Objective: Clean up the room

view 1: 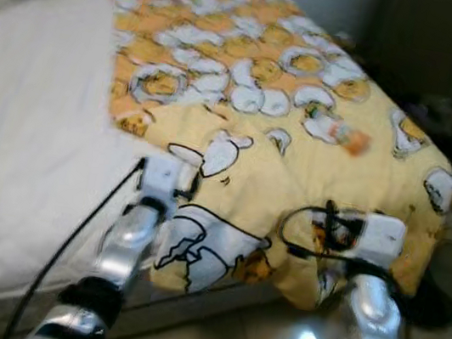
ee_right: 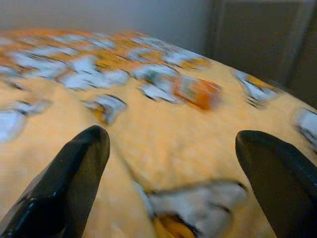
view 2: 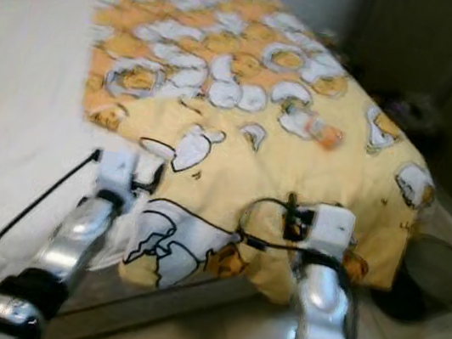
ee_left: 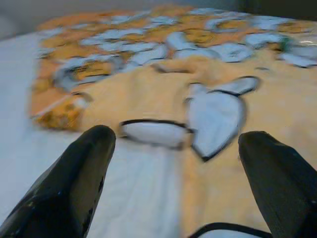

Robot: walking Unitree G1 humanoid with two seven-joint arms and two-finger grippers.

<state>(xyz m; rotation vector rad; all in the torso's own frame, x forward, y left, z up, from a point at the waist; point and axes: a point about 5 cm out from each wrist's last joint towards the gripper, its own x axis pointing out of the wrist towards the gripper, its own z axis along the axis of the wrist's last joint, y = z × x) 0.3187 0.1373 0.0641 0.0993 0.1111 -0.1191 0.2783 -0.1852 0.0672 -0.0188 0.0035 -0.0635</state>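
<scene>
The bed (view 1: 8, 187) with its white sheet took up most of the head views, w/ a yellow cartoon-print blanket (view 1: 294, 172) spread over the right half & hanging off the foot end. A dark round bin (view 2: 437, 276) stood on the floor just beside the bed corner, on the robot's right.

Both arms were raised over the near blanket edge. The left gripper (ee_left: 176, 148) stood wide open, nothing between its fingers, hovering where blanket met sheet. The right gripper (ee_right: 171, 148) was likewise spread wide & empty, aimed up the blanket.

The task's likely thing, a small plastic bottle (view 1: 339, 133) w/ an orange end, lay on its side on the blanket, well ahead of the right gripper & apart from it.

Risks, as a judgement:
- Soft, rumpled blanket under the bottle: pressing down would prob. sink it or roll it away, poss. off the far edge.
- Fingers could pinch cloth along w/ the bottle & drag the blanket.
- All views were blurred, so aim on such a small, round thing was uncertain; a near miss would knock it sideways.
- The reach looked long; leaning in might catch the hanging blanket edge.
</scene>
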